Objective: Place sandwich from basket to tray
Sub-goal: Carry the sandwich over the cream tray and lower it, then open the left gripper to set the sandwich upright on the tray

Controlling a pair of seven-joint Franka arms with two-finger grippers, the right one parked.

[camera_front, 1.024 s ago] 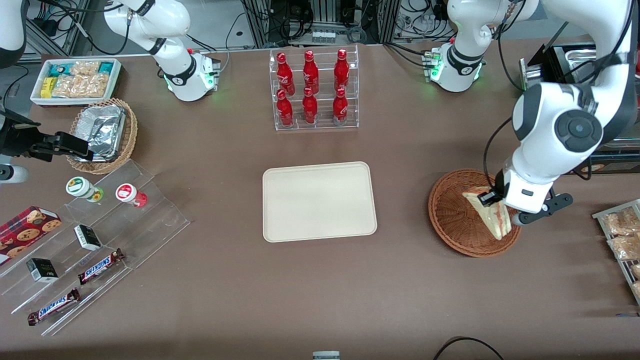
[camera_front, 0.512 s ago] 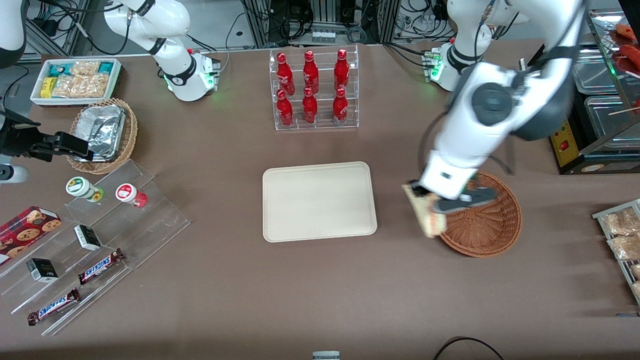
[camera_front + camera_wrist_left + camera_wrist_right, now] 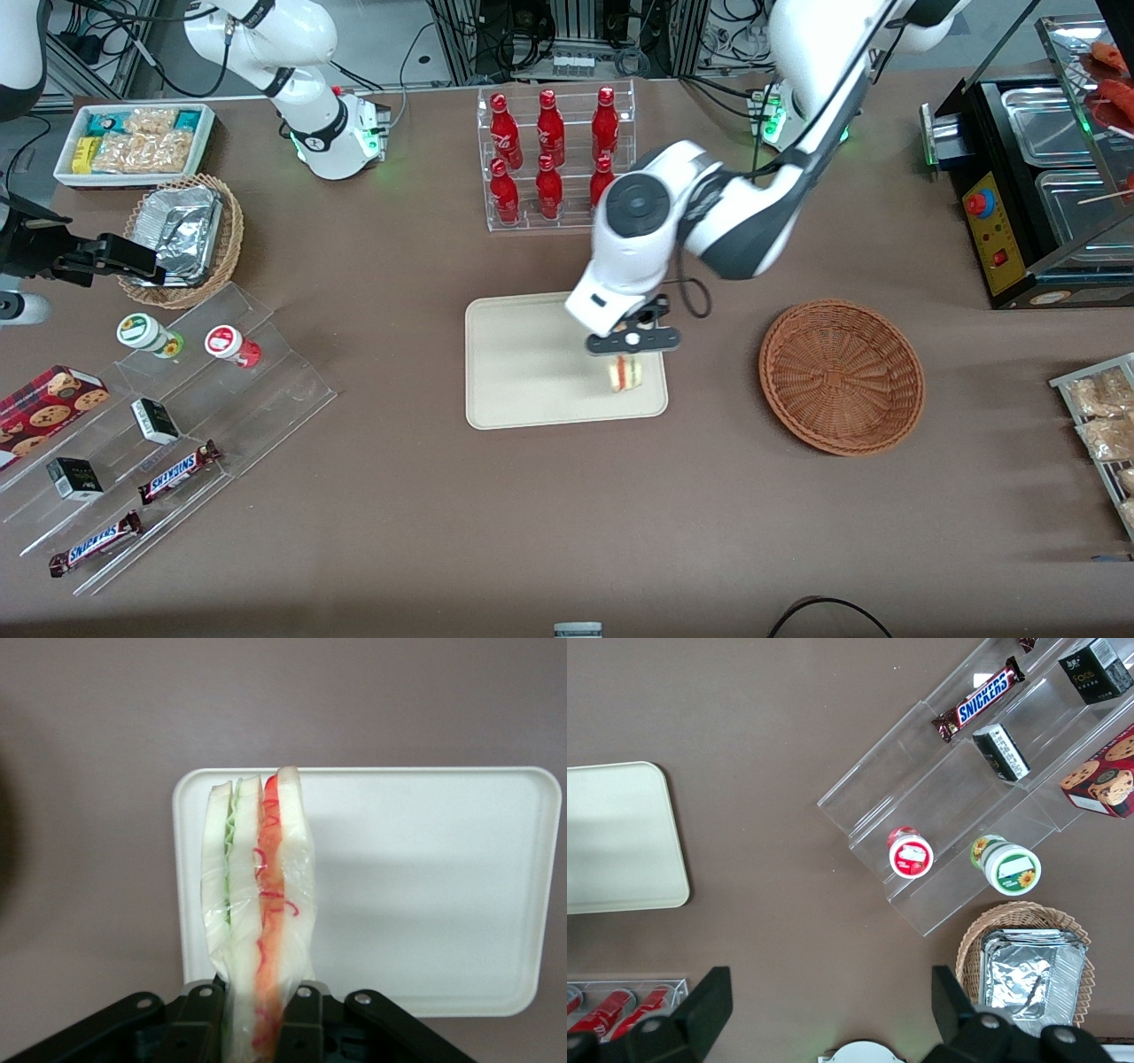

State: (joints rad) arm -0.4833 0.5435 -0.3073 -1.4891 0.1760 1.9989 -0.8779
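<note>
Hanging over the tray (image 3: 532, 372) in the front view, the gripper (image 3: 627, 353) has the sandwich (image 3: 625, 373) pinched between its jaws, filling edge toward the camera. The sandwich is above the tray's end nearest the basket (image 3: 842, 377), toward the near rim; whether it touches the tray cannot be told. The basket sits on the table (image 3: 567, 514) toward the working arm's end, apart from the tray, with nothing in it. Farther from the camera than the tray stands a clear rack of red bottles (image 3: 551, 159). Toward the parked arm's end lie a foil-filled wicker basket (image 3: 182, 237), a white bin of snacks (image 3: 135, 142), and a clear stepped stand (image 3: 168, 434) with two small jars, small boxes and two Snickers bars.

From the left wrist, the sandwich (image 3: 259, 921) stands on edge, wrapped in clear film, with white bread, a green layer and a red layer running lengthwise. The gripper (image 3: 252, 1019) clamps its lower end, black fingers (image 3: 303, 1014) pressed against either bread face. Below it lies the tray (image 3: 425, 895), the sandwich over one short end beside the rim.

From the right wrist, a corner of the tray (image 3: 620, 842) shows, bare, with the stepped stand (image 3: 957, 797), its jars, a Snickers bar (image 3: 981, 698), and the foil basket (image 3: 1028, 966) near it.
</note>
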